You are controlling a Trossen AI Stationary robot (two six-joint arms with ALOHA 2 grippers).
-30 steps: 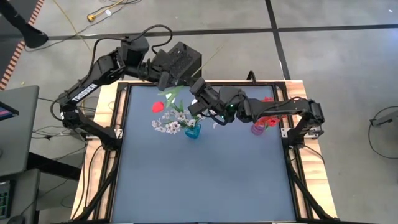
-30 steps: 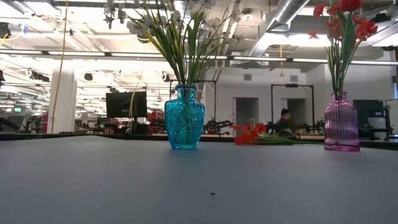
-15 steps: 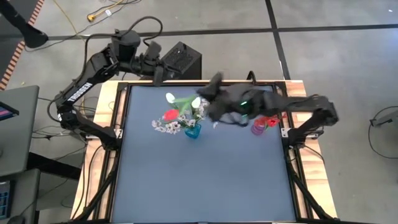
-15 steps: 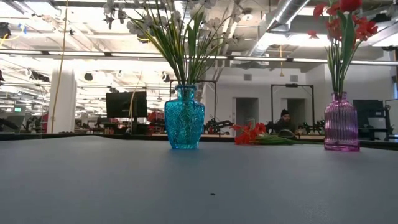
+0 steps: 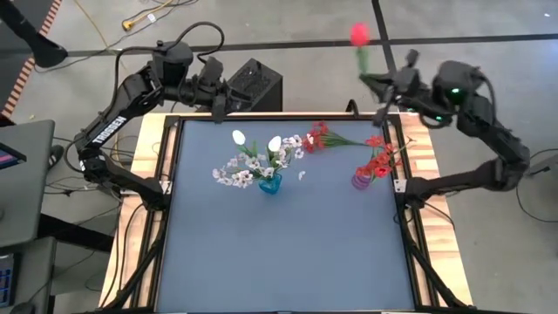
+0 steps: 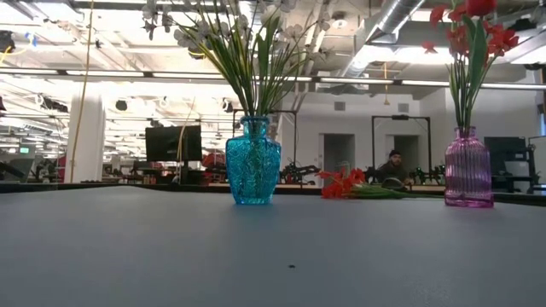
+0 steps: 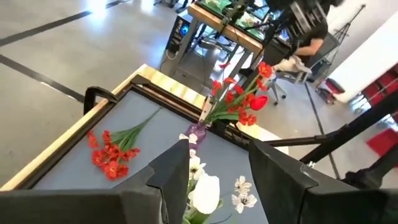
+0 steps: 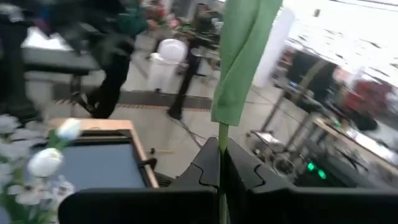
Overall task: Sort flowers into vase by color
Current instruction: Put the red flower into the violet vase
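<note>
White flowers (image 5: 257, 162) are stood in the blue vase (image 5: 270, 184). Red flowers (image 5: 377, 162) are held in the purple vase (image 5: 361, 180). A red spray (image 5: 321, 138) is laid behind the blue vase; a red bud (image 5: 358, 35) is raised beyond it.

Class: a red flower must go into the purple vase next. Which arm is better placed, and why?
The right. Its tool already grips a red flower, near the purple vase. The left tool is open, empty, farther away.

Glossy ribbed glass vases (image 6: 253, 162), a matt grey tabletop (image 5: 288, 244), probably pale wooden edging (image 5: 171, 131).
</note>
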